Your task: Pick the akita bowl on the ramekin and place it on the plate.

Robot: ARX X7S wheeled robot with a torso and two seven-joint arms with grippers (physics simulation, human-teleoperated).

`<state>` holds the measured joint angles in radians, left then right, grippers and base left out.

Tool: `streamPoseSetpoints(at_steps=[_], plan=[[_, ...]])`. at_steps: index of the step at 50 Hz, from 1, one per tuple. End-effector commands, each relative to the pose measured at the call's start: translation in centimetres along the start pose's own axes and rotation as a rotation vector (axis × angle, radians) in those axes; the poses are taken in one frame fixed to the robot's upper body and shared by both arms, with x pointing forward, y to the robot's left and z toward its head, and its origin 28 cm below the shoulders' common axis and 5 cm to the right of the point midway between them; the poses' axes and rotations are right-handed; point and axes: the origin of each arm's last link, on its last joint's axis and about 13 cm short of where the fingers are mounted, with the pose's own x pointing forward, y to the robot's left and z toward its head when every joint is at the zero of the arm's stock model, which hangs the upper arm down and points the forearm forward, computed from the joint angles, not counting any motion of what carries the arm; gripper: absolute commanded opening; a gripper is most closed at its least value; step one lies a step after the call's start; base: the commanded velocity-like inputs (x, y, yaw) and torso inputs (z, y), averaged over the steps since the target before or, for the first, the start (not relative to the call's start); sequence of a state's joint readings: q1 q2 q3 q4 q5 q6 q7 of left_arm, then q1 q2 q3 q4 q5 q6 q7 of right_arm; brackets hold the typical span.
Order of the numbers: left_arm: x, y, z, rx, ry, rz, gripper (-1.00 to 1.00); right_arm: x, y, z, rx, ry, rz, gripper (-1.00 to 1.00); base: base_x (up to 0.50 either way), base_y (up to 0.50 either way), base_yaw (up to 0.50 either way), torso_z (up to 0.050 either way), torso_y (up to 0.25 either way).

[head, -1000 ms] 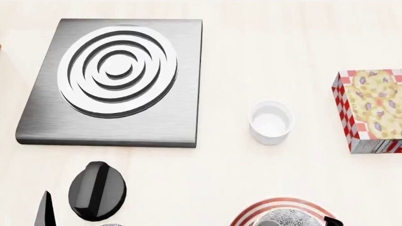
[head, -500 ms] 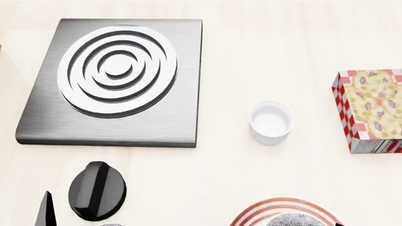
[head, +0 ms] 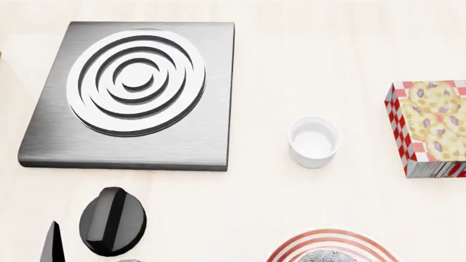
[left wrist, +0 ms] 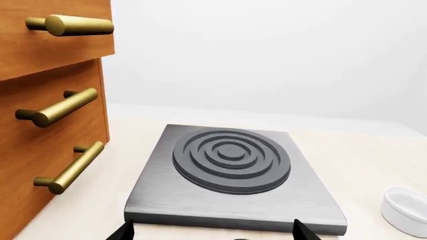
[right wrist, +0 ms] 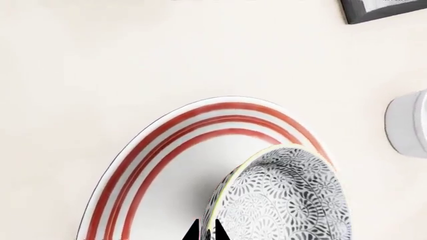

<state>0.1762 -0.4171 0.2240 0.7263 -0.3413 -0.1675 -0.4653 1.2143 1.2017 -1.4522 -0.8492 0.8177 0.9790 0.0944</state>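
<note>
The akita bowl [right wrist: 283, 200], grey-black speckled, hangs over the red-ringed plate [right wrist: 153, 150] with its patterned inside towards the right wrist camera. My right gripper [right wrist: 206, 233] is shut on the bowl's rim, its two dark tips close together. In the head view only the top of the bowl [head: 329, 256] and part of the plate [head: 291, 245] show at the bottom edge; the right gripper is out of that view. The white ramekin [head: 314, 142] stands bare beyond the plate. My left gripper [left wrist: 213, 232] is open near the stove, holding nothing.
A grey stove plate [head: 145, 93] with white rings lies at the back left, with a black knob [head: 113, 221] in front of it. A red-checked food box [head: 429, 128] sits at the right edge. Wooden drawers with brass handles [left wrist: 47, 115] stand beside the stove.
The bowl has dropped lower towards the bottom edge of the head view. The black part of the right gripper seen a second ago is out of that view.
</note>
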Motion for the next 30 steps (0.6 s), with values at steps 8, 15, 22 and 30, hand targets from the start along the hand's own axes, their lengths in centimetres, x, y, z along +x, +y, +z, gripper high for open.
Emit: streamPoseSetpoints(at_steps=[8, 15, 22, 30], plan=[[0.0, 0.0, 0.0, 0.003, 0.001, 0.0, 1.0, 1.0, 0.6, -0.4, 0.007, -0.023, -0.011, -1.0, 0.0, 0.0, 0.0, 0.0, 0.0], [0.0, 0.1, 0.0, 0.004, -0.001, 0.004, 1.0, 1.2, 0.8, -0.5, 0.015, -0.031, -0.006, -1.0, 0.0, 0.0, 0.0, 0.0, 0.0], [0.0, 0.0, 0.0, 0.006, -0.002, 0.002, 1.0, 1.3, 1.0, -0.6, 0.022, -0.039, -0.009, -1.0, 0.0, 0.0, 0.0, 0.0, 0.0], [0.0, 0.1, 0.1, 0.007, -0.001, 0.002, 1.0, 1.9, 1.2, -0.7, 0.026, -0.044, -0.001, -1.0, 0.0, 0.0, 0.0, 0.0, 0.0]])
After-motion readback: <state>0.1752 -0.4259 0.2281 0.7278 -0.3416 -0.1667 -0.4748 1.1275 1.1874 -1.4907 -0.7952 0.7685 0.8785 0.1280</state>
